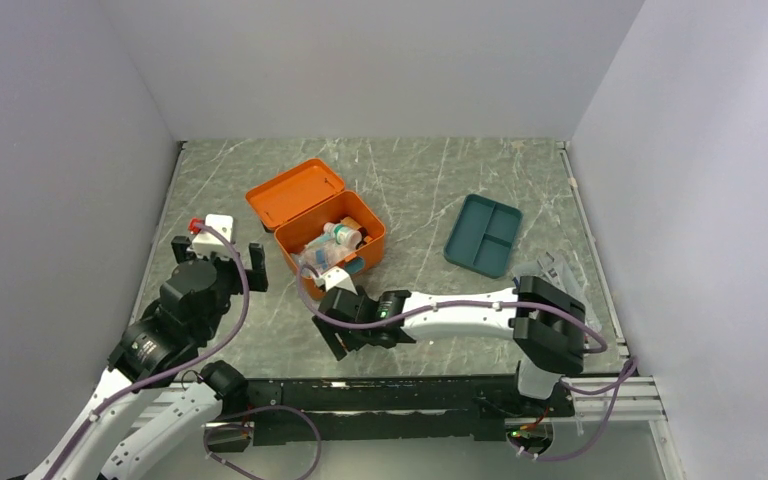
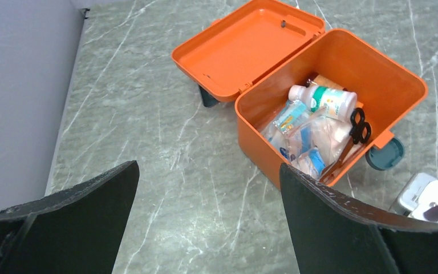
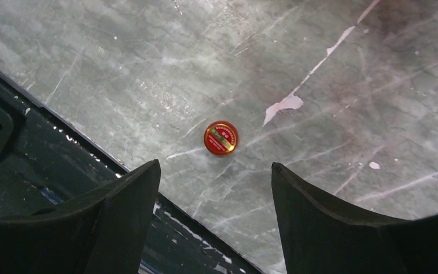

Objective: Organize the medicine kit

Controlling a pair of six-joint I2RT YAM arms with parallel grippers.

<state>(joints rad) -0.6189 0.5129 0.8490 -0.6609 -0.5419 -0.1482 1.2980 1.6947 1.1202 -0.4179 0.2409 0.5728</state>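
Orange rectangular plastic medicine kit (image 2: 376, 68), opened for filling. Near it, round red tin (image 3: 221, 138) is framed for pickup by spread right gripper (image 3: 214, 165); left gripper (image 2: 208, 165) spread, empty.

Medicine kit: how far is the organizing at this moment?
Done: the medicine kit stands open, with a bottle, scissors and packets inside. In hand: nothing is held; the right end effector hangs open over a small red tin on the table, the left end effector open too. Left: the tin lies outside the kit, and the teal tray looks empty.
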